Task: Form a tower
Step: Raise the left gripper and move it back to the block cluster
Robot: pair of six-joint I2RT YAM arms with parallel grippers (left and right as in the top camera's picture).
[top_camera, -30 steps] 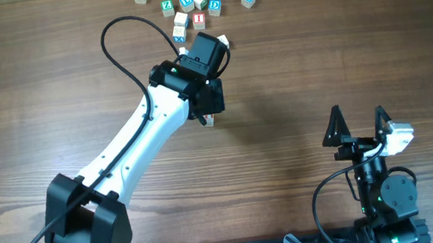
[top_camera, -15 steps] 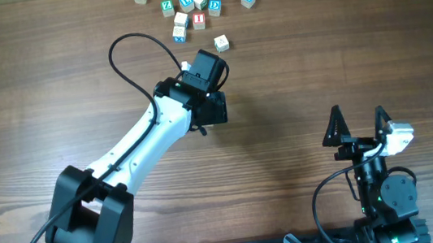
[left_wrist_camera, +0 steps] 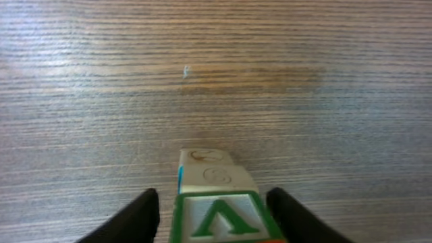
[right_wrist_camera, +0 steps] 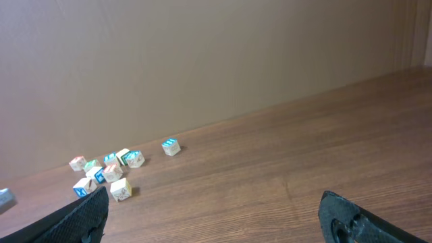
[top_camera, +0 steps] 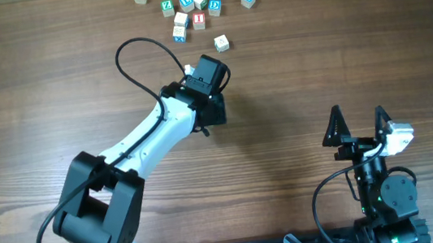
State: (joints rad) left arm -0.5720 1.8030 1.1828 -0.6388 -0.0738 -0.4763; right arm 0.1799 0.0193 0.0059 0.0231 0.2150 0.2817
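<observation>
— What do we see of the tower (left_wrist_camera: 217, 209)?
— A narrow column of pale wooden cubes, one cube wide. The nearest face has a green frame and a green letter A, and the cube beyond it shows a blue edge.
— Where is it?
— Between the fingers of the left claw (left_wrist_camera: 214, 194), above the desk (left_wrist_camera: 216, 81).

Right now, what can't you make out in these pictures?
Tower: overhead, the left arm covers it; left wrist view, the bottom edge cuts it off, so its block count is unclear.
Left jaws: whether they pinch the tower is unclear.
Loose blocks: right wrist view, letters too small.
</observation>
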